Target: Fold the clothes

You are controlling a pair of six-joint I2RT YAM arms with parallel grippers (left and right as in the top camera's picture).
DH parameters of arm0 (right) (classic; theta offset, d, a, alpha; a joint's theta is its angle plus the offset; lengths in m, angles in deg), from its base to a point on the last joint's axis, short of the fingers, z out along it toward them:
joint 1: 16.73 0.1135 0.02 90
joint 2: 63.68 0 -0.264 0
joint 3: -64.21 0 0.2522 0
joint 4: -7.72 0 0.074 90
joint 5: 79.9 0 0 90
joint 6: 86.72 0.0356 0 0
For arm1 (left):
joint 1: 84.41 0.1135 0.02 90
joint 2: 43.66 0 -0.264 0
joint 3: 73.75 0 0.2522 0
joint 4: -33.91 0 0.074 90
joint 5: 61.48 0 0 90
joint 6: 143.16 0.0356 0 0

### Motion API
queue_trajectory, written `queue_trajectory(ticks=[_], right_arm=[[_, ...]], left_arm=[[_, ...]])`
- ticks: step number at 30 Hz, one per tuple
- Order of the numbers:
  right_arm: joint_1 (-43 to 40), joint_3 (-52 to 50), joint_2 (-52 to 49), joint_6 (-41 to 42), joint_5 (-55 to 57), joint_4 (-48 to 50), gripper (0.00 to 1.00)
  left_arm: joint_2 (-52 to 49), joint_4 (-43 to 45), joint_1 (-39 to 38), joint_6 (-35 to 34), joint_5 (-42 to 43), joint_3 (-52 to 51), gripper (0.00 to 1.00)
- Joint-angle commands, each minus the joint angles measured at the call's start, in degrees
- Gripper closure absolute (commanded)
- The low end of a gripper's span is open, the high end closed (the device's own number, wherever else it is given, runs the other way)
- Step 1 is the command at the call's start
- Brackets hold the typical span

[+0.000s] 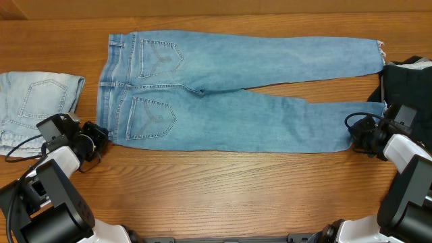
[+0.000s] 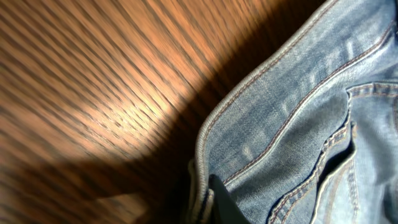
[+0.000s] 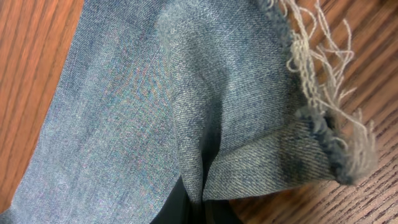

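The jeans (image 1: 236, 88) are lying flat across the wooden tabletop (image 1: 223, 196), waistband to the left. The left claw (image 1: 101, 135) is pinching shut on the near waistband corner and the right claw (image 1: 356, 133) on the frayed near hem, apparently readying a lengthwise fold. Paler jeans (image 1: 34, 101) and a black garment (image 1: 405, 77) are flanking them.

The jeans (image 1: 236, 94) lie flat across the table (image 1: 223, 196), waistband corner between the fingers of the left gripper (image 1: 101, 137), near hem between those of the right gripper (image 1: 353, 140). A second pair (image 1: 37, 101) lies left of the left fingers, a garment (image 1: 408, 81) right of the right fingers.
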Motion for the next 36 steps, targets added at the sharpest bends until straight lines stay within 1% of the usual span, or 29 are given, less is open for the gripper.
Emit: queue_trajectory(ticks=[1,2,4,6,9,10,12,13,19,21,23,26,28,32,36], right_arm=[[0.1,1.2,-2.3,-0.5,2.9,-2.9,0.96],[0.1,4.2,-0.9,-0.5,2.9,-6.9,0.96],[0.1,8.3,1.4,-0.4,2.9,-11.6,0.96],[0.1,13.5,3.6,-0.4,2.9,-17.9,0.96],[0.0,18.4,4.4,-0.4,2.9,-24.0,0.96],[0.0,19.5,4.4,-0.4,2.9,-25.2,0.96],[0.0,20.8,4.4,-0.4,2.9,-27.4,0.96],[0.0,21.0,4.5,-0.4,3.0,-28.3,0.96],[0.0,23.6,6.9,-0.4,3.3,-33.4,0.96],[0.0,25.3,8.6,-0.4,3.6,-35.1,0.96],[0.0,28.8,9.1,-0.2,3.6,-38.0,0.96],[0.1,35.3,9.0,0.0,3.6,-39.9,0.96],[0.1,38.2,8.7,0.3,3.6,-39.9,0.96],[0.7,39.5,5.4,1.3,3.3,-38.3,0.96],[3.3,41.9,-0.8,2.2,2.9,-35.7,0.96]], left_arm=[[-0.7,-6.5,-0.5,-0.5,3.6,1.5,0.96],[1.4,-11.5,-0.5,-0.5,2.6,4.1,0.96],[4.7,-16.0,-0.5,-0.5,1.2,6.9,0.96],[9.9,-25.6,-0.5,-0.4,-2.1,12.5,0.96],[13.9,-36.7,-0.3,1.4,-3.1,18.5,0.96],[14.8,-38.6,-0.3,1.5,-4.8,19.6,0.96],[17.3,-43.5,-0.1,1.8,-12.2,21.6,0.96],[18.4,-45.1,-0.1,2.9,-13.5,22.0,0.96],[22.8,-54.2,-0.1,3.5,-14.8,22.2,0.96],[24.8,-56.2,-0.1,3.5,-14.7,22.2,0.96],[27.6,-56.3,-0.1,3.4,-13.2,23.1,0.96],[27.4,-56.3,-0.1,3.1,-12.7,28.5,0.96],[25.2,-55.8,-0.1,2.5,-11.4,31.3,0.96],[15.3,-53.9,-0.1,2.5,-5.4,34.9,0.96],[10.4,-54.1,-0.1,2.1,-5.3,41.1,0.96]])
